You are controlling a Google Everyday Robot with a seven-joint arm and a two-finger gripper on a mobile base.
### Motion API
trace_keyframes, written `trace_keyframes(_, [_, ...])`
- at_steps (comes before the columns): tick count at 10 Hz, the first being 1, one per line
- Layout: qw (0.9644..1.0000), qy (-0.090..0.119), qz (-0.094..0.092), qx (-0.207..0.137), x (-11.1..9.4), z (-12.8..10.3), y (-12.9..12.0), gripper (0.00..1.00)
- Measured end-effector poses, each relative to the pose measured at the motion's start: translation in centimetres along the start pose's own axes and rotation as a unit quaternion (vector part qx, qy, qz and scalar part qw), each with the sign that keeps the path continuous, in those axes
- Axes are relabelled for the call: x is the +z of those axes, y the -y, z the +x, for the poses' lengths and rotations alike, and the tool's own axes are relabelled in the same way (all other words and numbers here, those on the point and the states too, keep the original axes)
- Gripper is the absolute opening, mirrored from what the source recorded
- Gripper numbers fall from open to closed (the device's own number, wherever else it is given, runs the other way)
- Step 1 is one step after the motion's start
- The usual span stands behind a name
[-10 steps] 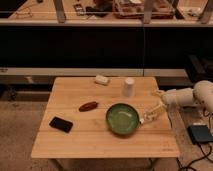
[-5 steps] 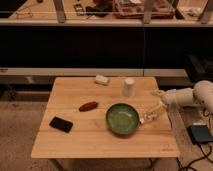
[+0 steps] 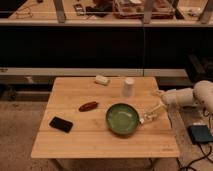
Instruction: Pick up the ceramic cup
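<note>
Nothing has visibly moved since half a second ago: the arm and every object on the table sit where they were. The ceramic cup (image 3: 129, 87) stands upright at the far side of the wooden table (image 3: 75, 142), right of centre, with its long axis vertical; which end is its mouth cannot be told. It stands alone, with bare wood all around it and the table's far edge close behind. A flat whitish block (image 3: 102, 80) lies to its left, near the same edge. The gripper (image 3: 148, 116) hangs well above the right part of the table, off to the right of the green bowl (image 3: 122, 119), nearer than the cup and to its right, well apart from it. The gripper is open, but whether it touches the bowl cannot be told; it holds nothing visible. The white arm (image 3: 182, 96) reaches in from beyond the table's right edge. A reddish-brown oblong object (image 3: 88, 106) and a flat black device (image 3: 61, 124) lie on the left half.
</note>
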Motion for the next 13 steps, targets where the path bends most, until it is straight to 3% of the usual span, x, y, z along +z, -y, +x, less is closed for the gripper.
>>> trace_keyframes(5, [1.0, 0.0, 0.004, 0.001, 0.3, -0.2, 0.6, 0.8])
trace_keyframes(7, [0.9999, -0.002, 0.015, 0.005, 3.6, -2.0, 3.3, 0.8])
trace_keyframes(10, [0.9994, 0.003, 0.033, 0.013, 13.7, -7.8, 9.5, 0.8])
trace_keyframes(12, [0.9979, 0.007, 0.06, 0.023, 17.0, -10.5, 13.5, 0.8])
trace_keyframes(13, [0.9968, 0.012, 0.076, 0.024, 16.9, -11.5, 15.0, 0.8])
